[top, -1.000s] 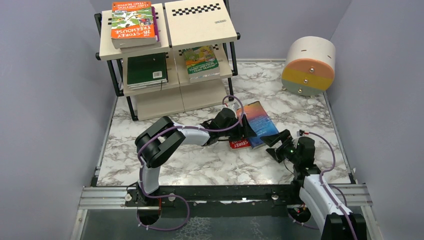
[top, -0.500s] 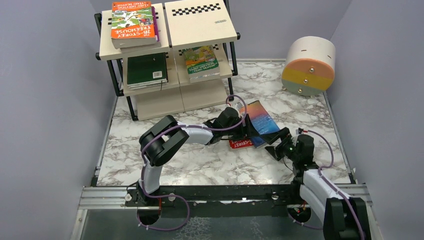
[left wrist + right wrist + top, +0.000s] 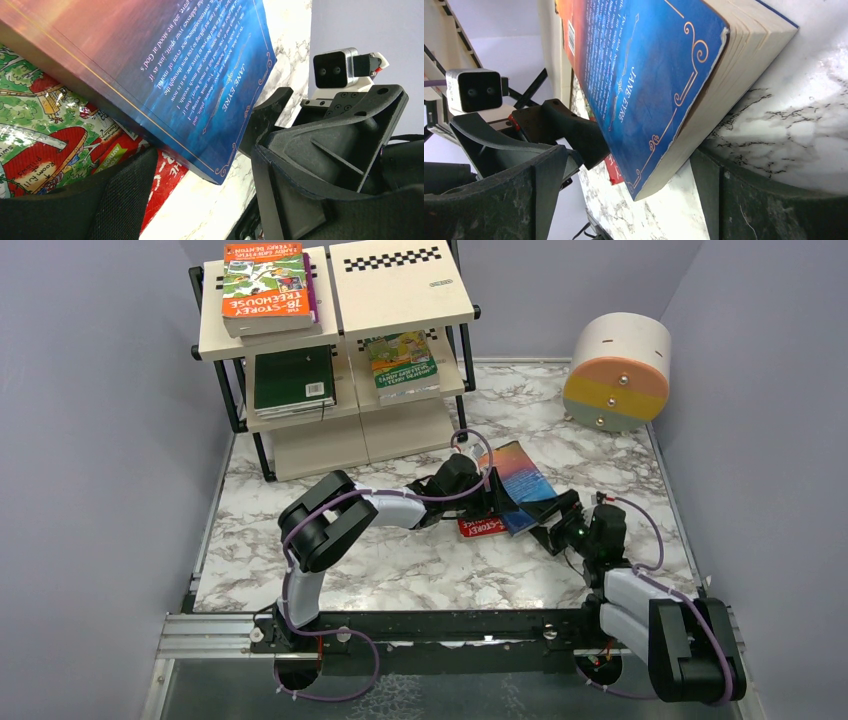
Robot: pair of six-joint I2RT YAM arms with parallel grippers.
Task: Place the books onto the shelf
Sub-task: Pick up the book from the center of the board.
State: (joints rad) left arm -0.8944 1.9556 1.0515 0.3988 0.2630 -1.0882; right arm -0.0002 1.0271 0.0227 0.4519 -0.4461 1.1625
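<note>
At least four books are already on the shelf [image 3: 400, 300]: an orange one [image 3: 265, 285] over a purple one on its top left board, a dark green one [image 3: 292, 380] below that, and a green cartoon one [image 3: 402, 362] on the middle right board. The work now is on the marble table [image 3: 400, 560] in front of the shelf and a little to its right, where a thick blue paperback [image 3: 522, 483] lies slantwise over a red cartoon book [image 3: 482, 528]. The round drum [image 3: 615, 370] stands well to the right of the shelf and plays no part. The left gripper [image 3: 202, 185] sits at the side of the two books nearer the shelf's front, jaws roughly half apart, one finger over the red cover; I see nothing pinched between them. The right gripper [image 3: 626, 175] comes in from the side farthest from the shelf, spread wide, with the blue book's near corner sitting between its fingers but not squeezed. That blue book looks hefty for a paperback, with a glossy cover that I'd guess is slippery and a block of pages that will sag if lifted by a corner; the corner already looks a bit scuffed. I'd say the safer hold is across its thickness, midway along a long edge, where it overhangs the red book, so the jaws close on cover and pages together and not on a loose flap.
</note>
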